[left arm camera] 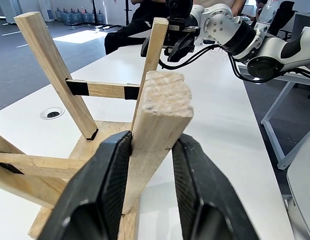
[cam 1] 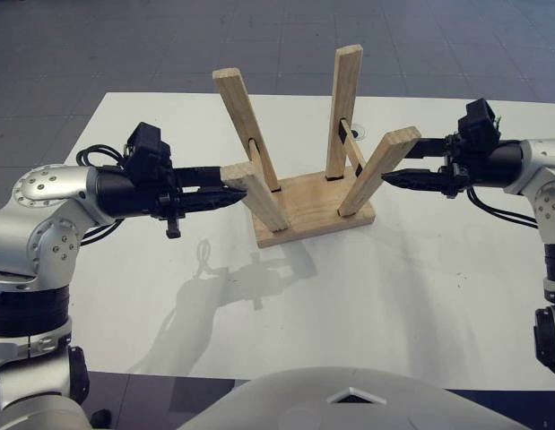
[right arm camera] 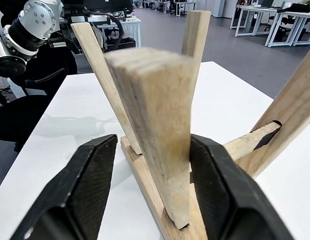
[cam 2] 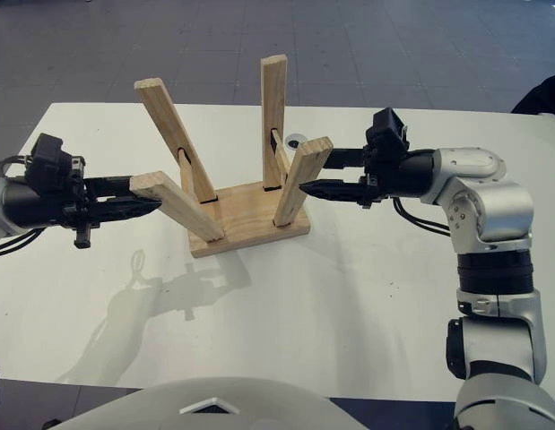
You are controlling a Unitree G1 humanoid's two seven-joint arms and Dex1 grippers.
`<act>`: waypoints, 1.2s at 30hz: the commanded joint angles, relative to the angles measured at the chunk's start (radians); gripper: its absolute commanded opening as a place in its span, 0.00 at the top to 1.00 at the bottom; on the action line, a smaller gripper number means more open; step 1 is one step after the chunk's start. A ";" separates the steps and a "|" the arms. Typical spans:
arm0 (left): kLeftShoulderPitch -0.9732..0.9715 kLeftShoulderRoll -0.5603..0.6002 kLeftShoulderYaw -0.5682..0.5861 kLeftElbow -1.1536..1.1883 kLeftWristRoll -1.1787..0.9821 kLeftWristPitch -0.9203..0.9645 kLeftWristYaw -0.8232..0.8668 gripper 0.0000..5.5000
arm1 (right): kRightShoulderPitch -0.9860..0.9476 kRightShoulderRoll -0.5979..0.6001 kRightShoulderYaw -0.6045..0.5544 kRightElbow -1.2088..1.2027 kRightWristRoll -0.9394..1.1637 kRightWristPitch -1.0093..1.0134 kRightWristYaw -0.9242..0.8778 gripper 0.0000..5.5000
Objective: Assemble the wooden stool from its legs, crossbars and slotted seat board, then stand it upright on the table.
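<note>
We see the stool (cam 1: 304, 152) lying upside down, its seat board (cam 1: 308, 204) flat on the white desk (cam 1: 420, 296) and its four legs rising from the board and splaying outward. The board is a pale rectangular slab with visible grain. The legs are square-sectioned bars of the same light wood with rough sawn end faces. A thin crossbar (left arm camera: 102, 90) with black-wrapped ends links the two legs on the right side of the board, and another crossbar (right arm camera: 247, 142) meets a leg in a dark slot. The left pincer (cam 1: 232, 184) comes in level above the board's left edge and pinches the near left leg (cam 1: 259, 197) close to its free upper end. Its ribbed black pads (left arm camera: 114, 170) press against both faces of the wood. The right pincer (cam 1: 398, 163) sits above the board's right edge, spread around the top of the near right leg (cam 1: 377, 170). One black finger (right arm camera: 215, 175) is against the wood and the other (right arm camera: 89, 180) stands off with a gap showing. Beyond the board's far edge, a small round metal-ringed grommet (left arm camera: 53, 113) is set into the desk surface.
</note>
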 commanded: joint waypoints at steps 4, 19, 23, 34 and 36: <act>-0.063 0.022 -0.059 0.127 0.038 -0.046 -0.140 0.74 | 0.003 -0.009 0.007 0.006 -0.006 -0.039 0.082 0.75; -0.001 0.021 -0.068 0.217 0.061 -0.095 -0.211 0.74 | 0.225 -0.037 -0.097 -0.284 0.124 0.095 0.006 0.78; -0.009 0.025 -0.070 0.168 0.011 -0.042 -0.226 0.74 | 0.258 -0.028 -0.126 -0.340 0.165 0.126 -0.032 0.78; 0.109 0.048 -0.014 -0.019 -0.085 0.031 -0.213 0.74 | 0.361 -0.029 -0.211 -0.505 0.268 0.199 -0.118 0.78; 0.132 0.052 -0.014 -0.018 -0.066 0.012 -0.209 0.74 | 0.369 -0.030 -0.209 -0.498 0.259 0.193 -0.117 0.78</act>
